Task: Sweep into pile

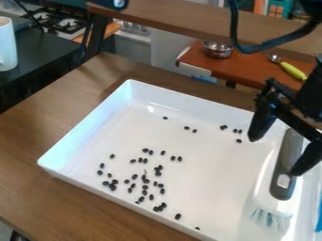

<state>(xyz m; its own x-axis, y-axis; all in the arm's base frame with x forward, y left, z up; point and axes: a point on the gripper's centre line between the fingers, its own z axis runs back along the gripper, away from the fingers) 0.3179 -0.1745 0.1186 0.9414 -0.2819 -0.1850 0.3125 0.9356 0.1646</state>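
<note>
The black gripper [274,151] hangs over the right part of the white tray [82,136], its two fingers spread wide. Between and below the fingers is a brush [286,162] with a grey and white handle, lying along the tray's right side with its pale bristles toward the front; whether a finger touches it I cannot tell. Small dark beans [144,179] are scattered loosely over the tray floor, most of them at the front left and centre. Several more beans [223,127] lie toward the back, left of the gripper.
The tray stands on a brown wooden table [37,127], its raised walls around the beans. A blue object [318,216] shows at the right edge. Behind are a metal pot [217,49], a green-handled utensil [293,71] and a toy stove [60,21]. A white mug [7,44] stands at left.
</note>
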